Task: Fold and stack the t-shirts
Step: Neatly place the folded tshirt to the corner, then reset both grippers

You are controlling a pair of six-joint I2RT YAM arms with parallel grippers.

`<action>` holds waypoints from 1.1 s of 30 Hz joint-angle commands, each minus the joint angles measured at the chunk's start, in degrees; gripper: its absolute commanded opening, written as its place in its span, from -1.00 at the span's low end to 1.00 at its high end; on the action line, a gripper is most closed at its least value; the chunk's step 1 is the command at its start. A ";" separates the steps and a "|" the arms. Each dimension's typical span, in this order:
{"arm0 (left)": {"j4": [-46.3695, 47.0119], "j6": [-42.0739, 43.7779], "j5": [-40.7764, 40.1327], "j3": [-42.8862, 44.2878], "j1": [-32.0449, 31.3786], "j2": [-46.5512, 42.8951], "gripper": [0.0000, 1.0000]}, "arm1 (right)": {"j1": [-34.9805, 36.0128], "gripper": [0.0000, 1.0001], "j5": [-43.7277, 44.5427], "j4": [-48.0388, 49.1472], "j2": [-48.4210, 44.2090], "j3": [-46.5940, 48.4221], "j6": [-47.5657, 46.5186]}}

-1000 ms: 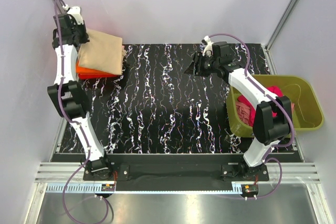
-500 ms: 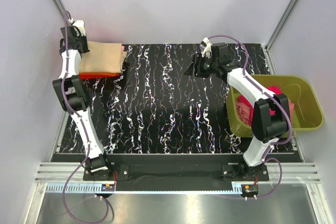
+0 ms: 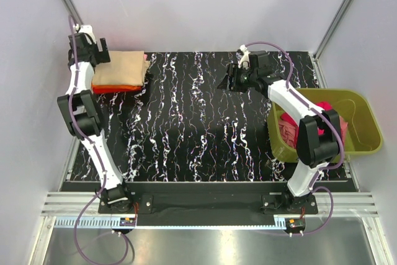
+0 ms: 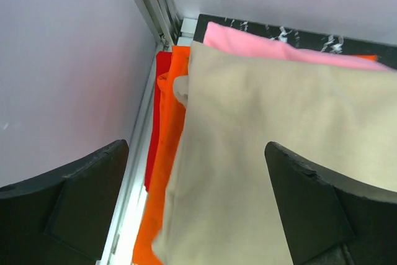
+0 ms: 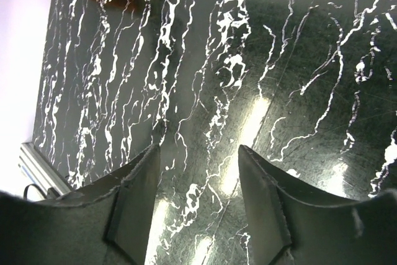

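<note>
four folded shirts in one stack at the bench's [image 3: 186, 122] ten o'clock corner: tan t-shirt [image 4: 267, 153] on top, then pink t-shirt [image 4: 248, 40], orange t-shirt [image 4: 164, 153], red t-shirt [image 4: 158, 110]. my left fingers [image 4: 80, 190] gape wide, empty, the stack between them toward twelve o'clock. my right fingers [image 5: 133, 203], spread and empty, hang over the bench; one olive tub [image 3: 366, 141] holding crumpled magenta cloth [image 3: 322, 107] sits at three o'clock.

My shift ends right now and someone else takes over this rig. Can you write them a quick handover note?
Left gripper: open, empty, above the stack in the far left corner.
Right gripper: open, empty, over the bare table.
Done: the folded stack has the tan t-shirt on top, the orange t-shirt under it and a pink edge showing at the back.
Left: pink cloth and magenta-red cloth lie bunched in the olive-green tub on the right, to be folded and stacked.
</note>
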 commanded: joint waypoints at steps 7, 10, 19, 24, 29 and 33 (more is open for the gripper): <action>-2.20 -10.54 3.20 -9.17 -3.71 -18.63 0.98 | -0.37 0.99 3.36 -2.03 -6.81 2.68 2.48; -6.78 -14.93 8.04 -13.91 -6.00 -23.37 0.98 | -0.37 0.99 5.21 -3.52 -10.23 0.93 4.77; -8.20 -18.02 20.52 -38.41 -25.32 -44.38 0.98 | -0.37 0.99 7.05 -6.77 -23.59 -7.95 8.03; -2.23 -22.05 25.96 -48.27 -35.78 -57.11 0.98 | -0.37 0.99 9.25 -8.62 -31.33 -11.56 8.20; 0.77 -24.96 28.08 -53.64 -38.61 -63.28 0.98 | -0.29 0.99 9.78 -9.68 -35.55 -13.32 9.08; 1.91 -25.06 27.74 -56.02 -38.87 -66.54 0.98 | -0.37 1.00 11.28 -9.76 -38.36 -14.02 9.43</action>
